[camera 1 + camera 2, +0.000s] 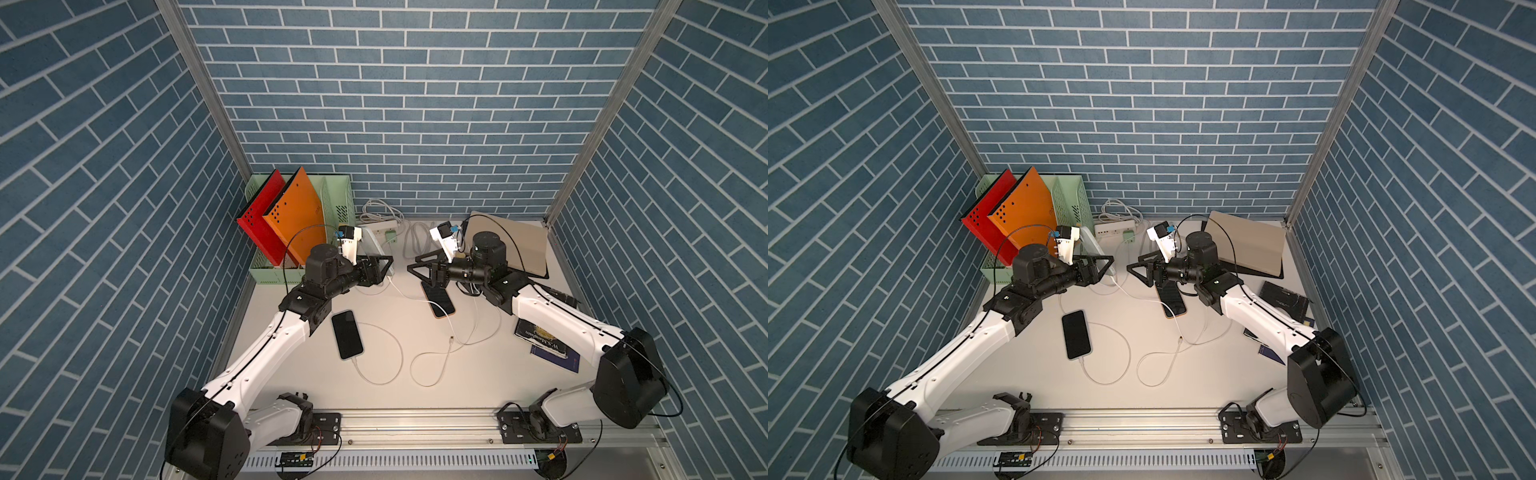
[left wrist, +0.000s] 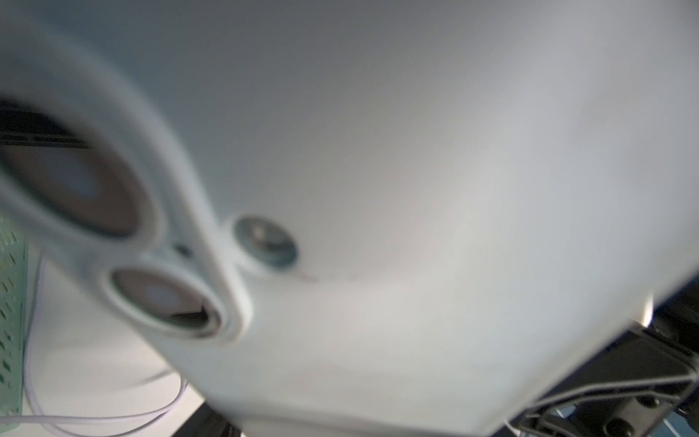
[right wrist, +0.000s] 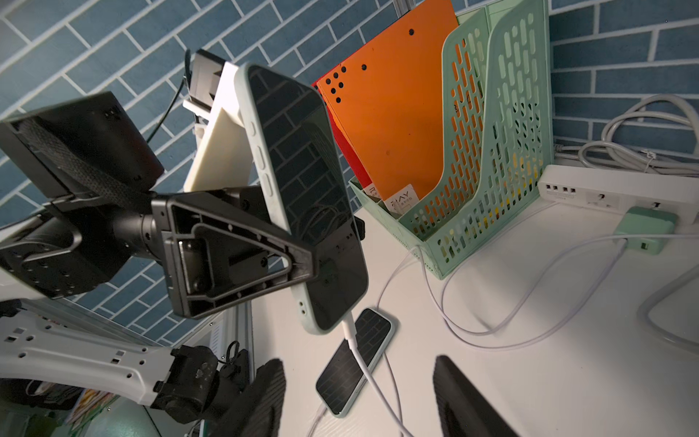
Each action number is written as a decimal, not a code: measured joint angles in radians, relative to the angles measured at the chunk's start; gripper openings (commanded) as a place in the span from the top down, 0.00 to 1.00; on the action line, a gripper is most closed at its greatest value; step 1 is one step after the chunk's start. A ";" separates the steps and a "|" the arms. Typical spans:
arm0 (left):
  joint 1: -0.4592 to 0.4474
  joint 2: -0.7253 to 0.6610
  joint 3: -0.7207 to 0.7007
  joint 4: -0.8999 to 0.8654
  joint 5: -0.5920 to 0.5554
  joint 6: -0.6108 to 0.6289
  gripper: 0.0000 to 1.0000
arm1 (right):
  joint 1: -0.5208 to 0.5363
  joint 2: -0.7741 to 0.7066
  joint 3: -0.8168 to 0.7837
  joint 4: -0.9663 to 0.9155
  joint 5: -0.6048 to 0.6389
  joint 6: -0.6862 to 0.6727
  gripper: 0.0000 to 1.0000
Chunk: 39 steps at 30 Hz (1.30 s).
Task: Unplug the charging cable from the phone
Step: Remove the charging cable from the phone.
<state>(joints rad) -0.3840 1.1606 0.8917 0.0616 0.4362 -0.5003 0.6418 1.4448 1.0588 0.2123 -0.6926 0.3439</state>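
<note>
My left gripper [image 1: 384,266] is shut on a phone [image 3: 302,196] in a pale green case and holds it up off the table, screen towards my right arm. The blurred back of that phone [image 2: 378,151], with its lenses, fills the left wrist view. A white charging cable [image 3: 350,329] is plugged into the phone's lower end and hangs down to the table. My right gripper [image 3: 363,401] is open just to the right of that plug. The cable runs between its fingers [image 3: 264,397] without touching them. In both top views the two grippers face each other, the right gripper [image 1: 1136,268] close to the left gripper [image 1: 1104,264].
A black-screened phone [image 1: 347,334] with its own cable lies by the left arm. An orange-edged phone [image 1: 438,301] lies under the right wrist. A loose cable end [image 1: 451,338] rests mid-table. At the back stand a green file rack [image 1: 336,199], a power strip [image 3: 620,189] and a tan folder [image 1: 511,245].
</note>
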 measured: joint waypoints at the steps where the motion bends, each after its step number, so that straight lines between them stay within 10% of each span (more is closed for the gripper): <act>1: 0.000 0.000 0.000 -0.001 -0.002 -0.001 1.00 | 0.011 0.000 -0.004 -0.006 0.009 -0.018 0.38; 25: 0.000 0.000 0.010 -0.029 0.010 -0.008 0.98 | 0.137 0.142 -0.009 -0.063 0.117 -0.214 0.67; 39: 0.000 0.000 0.019 -0.031 0.008 -0.008 0.97 | 0.144 0.161 -0.009 -0.063 0.116 -0.221 1.00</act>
<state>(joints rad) -0.3840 1.1606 0.9104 0.0311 0.4446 -0.5079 0.7856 1.6054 1.0500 0.1493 -0.5762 0.1226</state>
